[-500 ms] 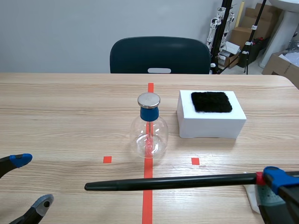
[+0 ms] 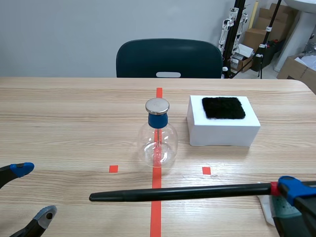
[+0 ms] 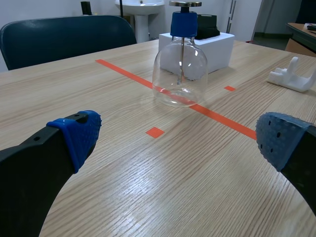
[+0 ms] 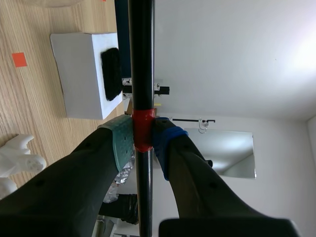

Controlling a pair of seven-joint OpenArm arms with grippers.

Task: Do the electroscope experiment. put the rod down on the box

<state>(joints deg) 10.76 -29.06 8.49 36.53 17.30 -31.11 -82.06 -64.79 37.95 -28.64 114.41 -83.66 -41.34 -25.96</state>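
A long black rod [image 2: 177, 192] with a red band hangs level above the table's near part, its tip pointing left. My right gripper [image 2: 289, 195] is shut on the rod [image 4: 141, 74] at the red band. The white box [image 2: 222, 126] with a black fur patch [image 2: 223, 107] on top stands right of the centre line, seen too as the box [image 4: 81, 74] beside the rod. A glass flask electroscope [image 2: 157, 136] with a blue collar and metal cap stands on the tape line. My left gripper [image 2: 24, 195] stays open at the near left, with the flask [image 3: 180, 64] ahead of it.
A dark chair [image 2: 169, 58] stands behind the far table edge. A white plastic holder [image 3: 291, 76] lies on the table near my right arm, also in the right wrist view [image 4: 15, 158]. Cardboard boxes [image 2: 296, 69] and stands fill the back right.
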